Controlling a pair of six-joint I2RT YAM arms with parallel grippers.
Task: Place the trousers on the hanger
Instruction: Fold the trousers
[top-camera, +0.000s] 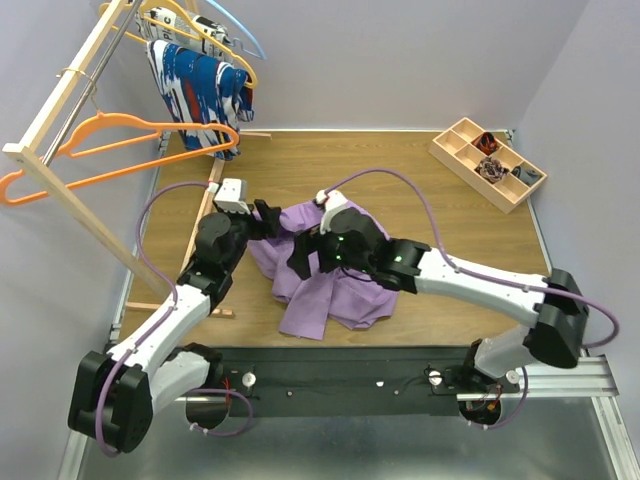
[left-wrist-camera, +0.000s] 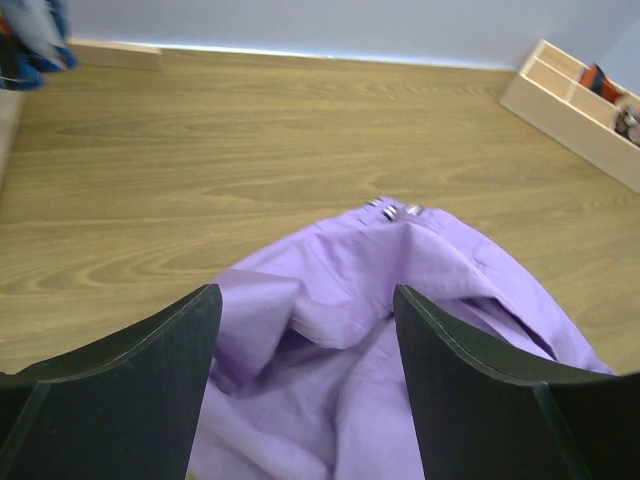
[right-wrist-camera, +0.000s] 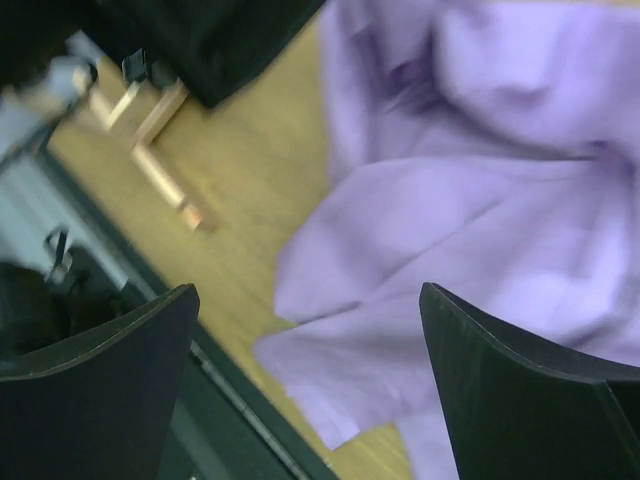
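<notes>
Trousers (top-camera: 325, 285) lie crumpled mid-counter (top-camera: 450, 220), well apart from the hanger (top-camera: 110, 150), which hangs on the wooden rack (top-camera: 55, 120) at far left. Left tool (left-wrist-camera: 305, 300) is released, fingers spread wide well above the cloth, small buttons showing beyond them, nothing pinched. Right tool (right-wrist-camera: 310, 295) is also released, jaws wide above the cloth's near edge and gripping nothing; both tools sit close together over the heap.
</notes>
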